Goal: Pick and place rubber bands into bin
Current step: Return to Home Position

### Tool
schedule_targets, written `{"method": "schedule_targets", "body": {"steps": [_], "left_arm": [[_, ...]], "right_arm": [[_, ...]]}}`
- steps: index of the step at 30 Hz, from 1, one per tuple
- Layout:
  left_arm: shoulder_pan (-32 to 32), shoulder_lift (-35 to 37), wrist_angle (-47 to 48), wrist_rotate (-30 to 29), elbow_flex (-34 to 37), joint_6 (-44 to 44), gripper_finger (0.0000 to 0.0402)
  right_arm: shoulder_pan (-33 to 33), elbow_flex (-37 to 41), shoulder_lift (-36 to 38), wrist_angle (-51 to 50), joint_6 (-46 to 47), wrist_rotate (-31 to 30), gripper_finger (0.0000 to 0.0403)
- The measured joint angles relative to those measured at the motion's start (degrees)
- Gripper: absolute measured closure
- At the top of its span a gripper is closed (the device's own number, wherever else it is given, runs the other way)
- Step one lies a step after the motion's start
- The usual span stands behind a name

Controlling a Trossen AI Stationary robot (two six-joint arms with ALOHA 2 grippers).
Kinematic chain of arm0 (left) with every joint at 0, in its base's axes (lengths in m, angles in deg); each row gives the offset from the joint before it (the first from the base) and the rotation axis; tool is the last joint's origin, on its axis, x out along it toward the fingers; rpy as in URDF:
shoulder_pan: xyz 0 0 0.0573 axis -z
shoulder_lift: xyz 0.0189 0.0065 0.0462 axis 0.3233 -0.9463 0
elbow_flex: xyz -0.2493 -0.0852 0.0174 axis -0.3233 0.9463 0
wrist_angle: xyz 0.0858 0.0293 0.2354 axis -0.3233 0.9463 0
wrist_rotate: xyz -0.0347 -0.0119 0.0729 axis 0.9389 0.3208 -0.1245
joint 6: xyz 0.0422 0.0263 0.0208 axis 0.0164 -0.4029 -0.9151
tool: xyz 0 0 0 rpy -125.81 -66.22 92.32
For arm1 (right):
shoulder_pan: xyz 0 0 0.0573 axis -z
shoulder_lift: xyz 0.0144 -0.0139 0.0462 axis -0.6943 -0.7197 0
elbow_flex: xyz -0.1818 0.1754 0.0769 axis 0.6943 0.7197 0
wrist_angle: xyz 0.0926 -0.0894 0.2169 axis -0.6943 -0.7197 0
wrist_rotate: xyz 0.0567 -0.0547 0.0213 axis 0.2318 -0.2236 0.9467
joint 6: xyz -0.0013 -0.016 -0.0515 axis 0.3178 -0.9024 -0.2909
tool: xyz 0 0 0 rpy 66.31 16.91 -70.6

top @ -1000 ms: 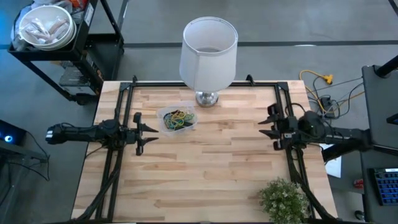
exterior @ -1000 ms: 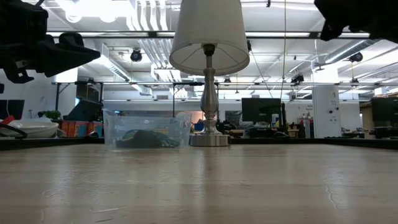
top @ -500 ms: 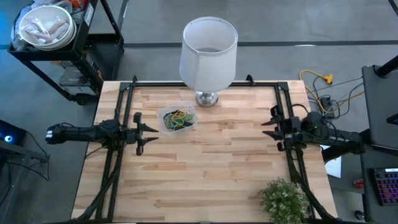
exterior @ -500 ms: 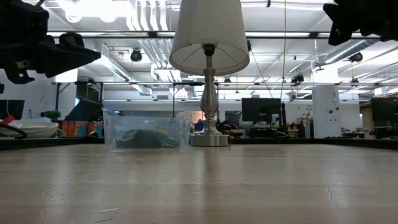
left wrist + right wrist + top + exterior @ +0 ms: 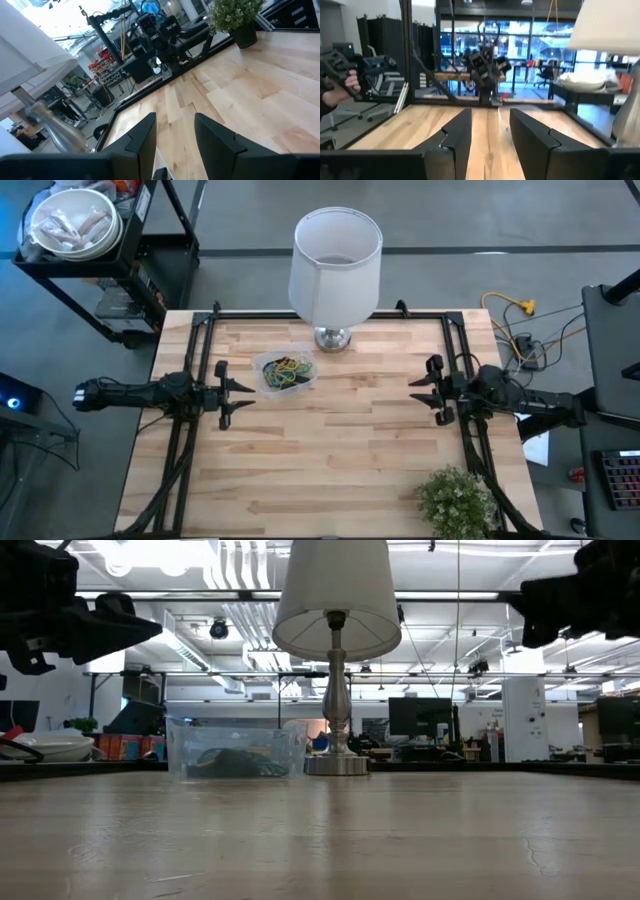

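The bin [image 5: 286, 372] is a small clear tub standing on the table's far left part, in front of the lamp base. The rubber bands [image 5: 284, 371] lie heaped inside it, yellow, green and dark; in the low view they show as a dark lump [image 5: 235, 762] behind the bin's wall [image 5: 190, 745]. My left gripper [image 5: 243, 391] hovers open just left of the bin, above the table, fingers level and pointing right [image 5: 175, 135]. My right gripper [image 5: 418, 391] hovers open over the table's right part, pointing left [image 5: 491, 132], far from the bin.
A white-shaded lamp [image 5: 335, 255] stands at the far edge, its metal base [image 5: 333, 338] right of the bin. A potted plant [image 5: 455, 500] sits at the near right corner. A white bowl [image 5: 73, 222] rests on a cart beyond the table. A person's hand [image 5: 332, 92] shows in the room.
My right gripper drew back slightly toward the table's right edge, then came forward toward the left and sank lower; it stays open. The left arm, the bin and the rubber bands have kept still.
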Motion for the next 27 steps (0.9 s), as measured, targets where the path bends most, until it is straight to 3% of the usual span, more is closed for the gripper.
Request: {"method": "schedule_targets", "body": {"steps": [6,13,19,24,27], "left_arm": [[0.0,-0.1,0.0,0.0,0.0,0.0,0.0283],[0.0,-0.1,0.0,0.0,0.0,0.0,0.0283],[0.0,0.0,0.0,0.0,0.0,0.0,0.0283],[0.0,0.0,0.0,0.0,0.0,0.0,0.0283],[0.0,-0.1,0.0,0.0,0.0,0.0,0.0283]], "right_arm": [[-1.1,0.5,-0.1,-1.3,0.5,-0.4,0.0275],[-7.0,0.5,-0.1,-1.6,-2.4,-7.6,0.0275],[-9.5,0.5,-0.2,-3.3,-4.7,-8.2,0.0275],[-9.5,0.5,-0.4,-6.6,-0.9,-16.5,0.0275],[-9.5,0.5,-0.6,-6.4,0.5,-18.4,0.0275]]}}
